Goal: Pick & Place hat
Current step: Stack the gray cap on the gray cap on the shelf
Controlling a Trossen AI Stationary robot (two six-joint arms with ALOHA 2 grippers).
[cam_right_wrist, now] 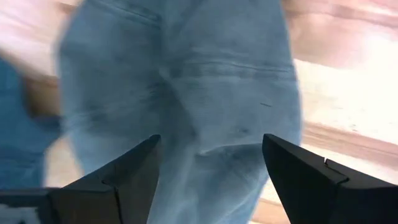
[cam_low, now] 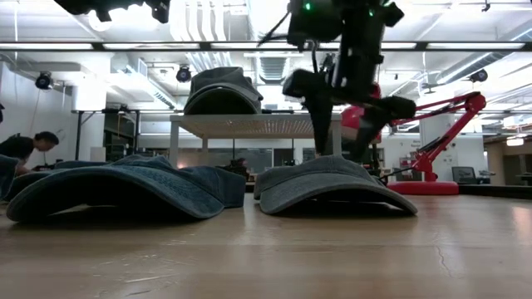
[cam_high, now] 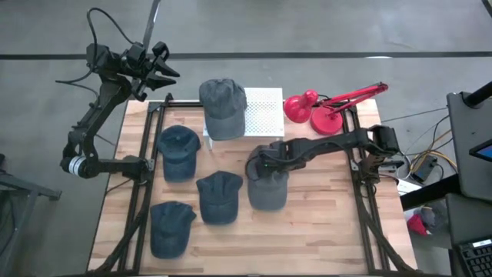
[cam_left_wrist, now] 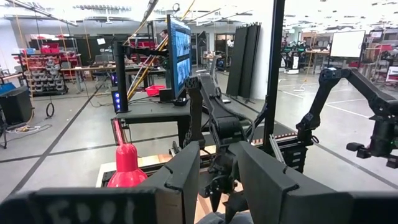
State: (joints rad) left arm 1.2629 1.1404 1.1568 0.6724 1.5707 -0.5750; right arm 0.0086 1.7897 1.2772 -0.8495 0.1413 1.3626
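Note:
Several denim hats lie on the wooden table (cam_high: 323, 223). A grey hat (cam_high: 269, 191) lies brim-down near the middle, and my right gripper (cam_high: 265, 165) points down over its crown. It is open, with one finger on each side of the crown (cam_right_wrist: 186, 81). Another grey hat (cam_high: 223, 108) sits on a white perforated stand (cam_high: 265, 111) at the far edge. My left gripper (cam_left_wrist: 214, 180) is raised over the far left corner, pointing level, open and with nothing between its fingers. My right gripper comes at the grey hat from above, its open fingers (cam_low: 322, 124) reaching down to the crown's top (cam_low: 337, 162). Whether the fingertips touch the cloth I cannot tell. The hat lies flat on the table.
Three blue hats (cam_high: 178, 152), (cam_high: 218, 196), (cam_high: 171, 227) lie left of the grey one, the nearest close beside it. A red desk lamp (cam_high: 323, 108) stands at the far right. Black frame rails (cam_high: 142, 192) run along both table sides. A person (cam_low: 21, 149) is in the room beyond.

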